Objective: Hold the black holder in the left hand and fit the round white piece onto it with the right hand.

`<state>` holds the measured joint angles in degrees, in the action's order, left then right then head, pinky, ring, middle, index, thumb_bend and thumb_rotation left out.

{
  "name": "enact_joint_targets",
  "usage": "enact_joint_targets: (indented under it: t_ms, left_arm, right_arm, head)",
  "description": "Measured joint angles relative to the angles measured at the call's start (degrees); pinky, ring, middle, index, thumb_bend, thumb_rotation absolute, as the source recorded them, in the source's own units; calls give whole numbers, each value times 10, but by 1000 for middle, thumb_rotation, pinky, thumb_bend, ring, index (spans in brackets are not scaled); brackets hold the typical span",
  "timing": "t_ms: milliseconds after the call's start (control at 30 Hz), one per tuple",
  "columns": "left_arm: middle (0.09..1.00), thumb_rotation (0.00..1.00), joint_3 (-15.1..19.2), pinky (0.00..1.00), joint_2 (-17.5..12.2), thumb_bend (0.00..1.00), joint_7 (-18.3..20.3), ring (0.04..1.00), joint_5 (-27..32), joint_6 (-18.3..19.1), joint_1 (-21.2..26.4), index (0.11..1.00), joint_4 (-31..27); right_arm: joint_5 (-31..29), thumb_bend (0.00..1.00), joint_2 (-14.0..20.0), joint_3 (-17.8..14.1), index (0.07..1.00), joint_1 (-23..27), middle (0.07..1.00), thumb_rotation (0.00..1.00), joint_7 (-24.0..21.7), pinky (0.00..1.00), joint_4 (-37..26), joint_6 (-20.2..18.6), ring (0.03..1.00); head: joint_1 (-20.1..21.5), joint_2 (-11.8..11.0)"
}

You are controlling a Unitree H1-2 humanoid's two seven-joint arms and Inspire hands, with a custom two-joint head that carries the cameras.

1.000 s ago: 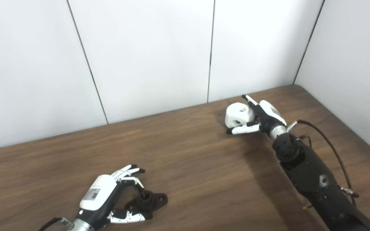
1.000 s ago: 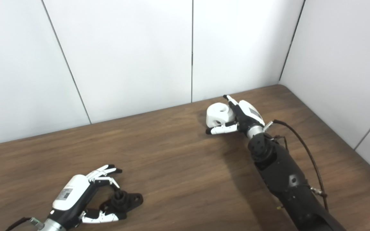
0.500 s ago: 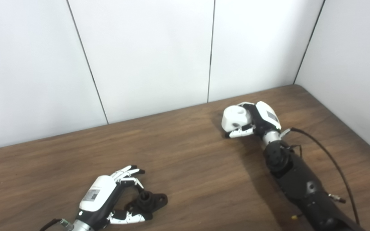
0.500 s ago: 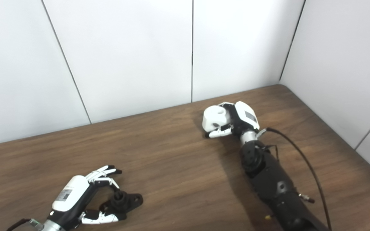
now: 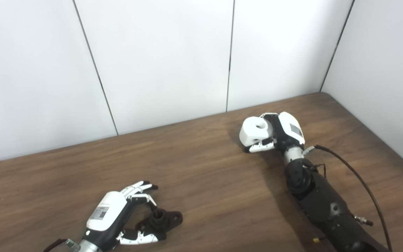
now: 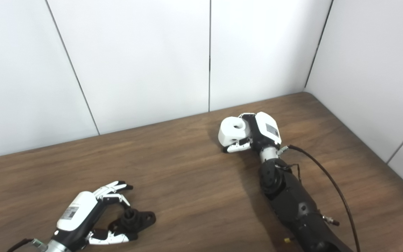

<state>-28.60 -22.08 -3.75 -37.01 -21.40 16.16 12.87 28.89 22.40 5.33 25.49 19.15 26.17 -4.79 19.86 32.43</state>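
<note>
The black holder [image 5: 162, 219] lies on the brown table near its front left, between the fingers and thumb of my left hand [image 5: 117, 217]. The left hand has its bent forefinger and thumb closed on it. The round white piece [image 5: 254, 131], with a hole in its top, is at the back right of the table. My right hand [image 5: 278, 131] is shut on it, fingers curled over its far side and thumb under its near side. It also shows in the right eye view [image 6: 233, 131].
White wall panels stand behind the table and along its right side. A black cable [image 5: 359, 178] runs from the right forearm [image 5: 324, 206]. The bare wooden table [image 5: 215, 182] lies between the two hands.
My right hand has closed its fingers around the white piece and shifted it slightly left with the arm. My left hand and the black holder have not moved.
</note>
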Motion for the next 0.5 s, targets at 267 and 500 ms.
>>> enact_joint_targets:
  t_ms: [267,500]
  left_arm:
    - [851,52,0,848,0,523,0,913,-5,1,-1,481,-2]
    - [848,52,2,838,2,523,2,911,-8,2,-2,481,-5]
  right_arm:
    - [-7,522,0,2,482,-12,736,134,-25,633,-34,-1,734]
    - [-22,522,-5,14,481,-28,756,135,-131,684,-192,-22,774]
  head:
    - [-24,10]
    - [-44,18]
